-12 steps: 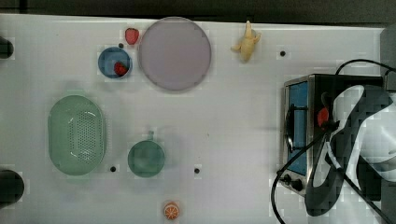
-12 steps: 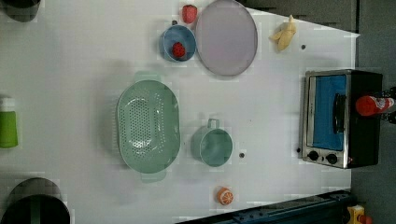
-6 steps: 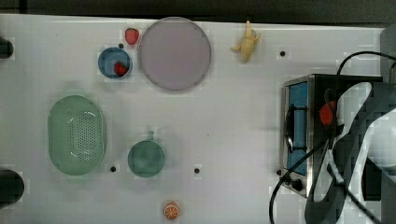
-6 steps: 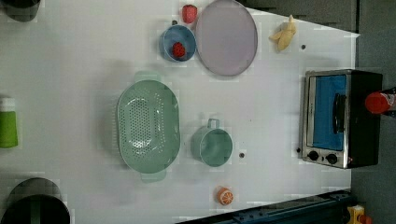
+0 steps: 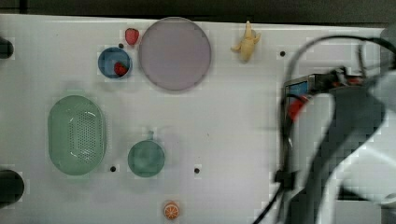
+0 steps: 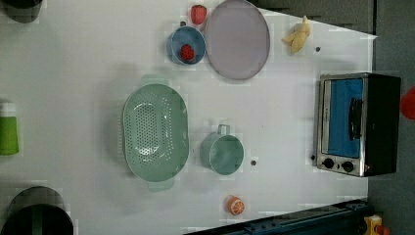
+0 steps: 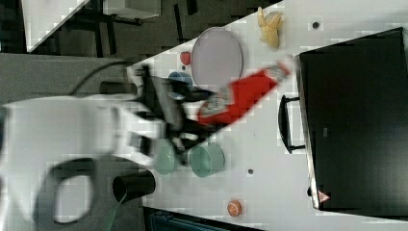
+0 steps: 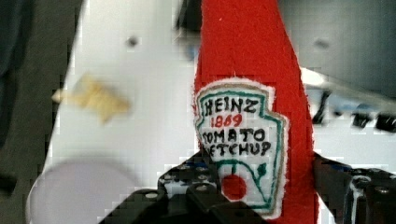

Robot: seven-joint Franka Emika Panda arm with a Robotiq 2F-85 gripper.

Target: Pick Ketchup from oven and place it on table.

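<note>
The ketchup point(image 7: 240, 96), a red bottle with a white label, hangs tilted in the air with my gripper point(image 7: 195, 115) shut on its lower body. It is beside the handle side of the black oven point(image 7: 356, 120), above the white table point(image 7: 260, 144). The wrist view shows the label of the ketchup point(image 8: 252, 116) close up, with dark fingers point(image 8: 205, 196) on either side of it. In the top view my arm covers most of the oven point(image 5: 299, 86), and a bit of the red ketchup point(image 5: 295, 108) peeks out beside it. The left view has the oven point(image 6: 357, 122) with its door shut and the ketchup point(image 6: 408, 103) at the right edge.
On the table lie a green colander point(image 5: 76, 134), a teal cup point(image 5: 146, 158), a purple plate point(image 5: 175, 53), a blue bowl point(image 5: 114, 62) with a strawberry, a loose strawberry point(image 5: 132, 36), a yellow toy point(image 5: 247, 42) and an orange slice point(image 5: 171, 211). A green bottle point(image 6: 9, 129) stands at the left view's left edge.
The ketchup has drifted toward the left view's right edge. My arm now looms larger in the top view and hides more of the oven.
</note>
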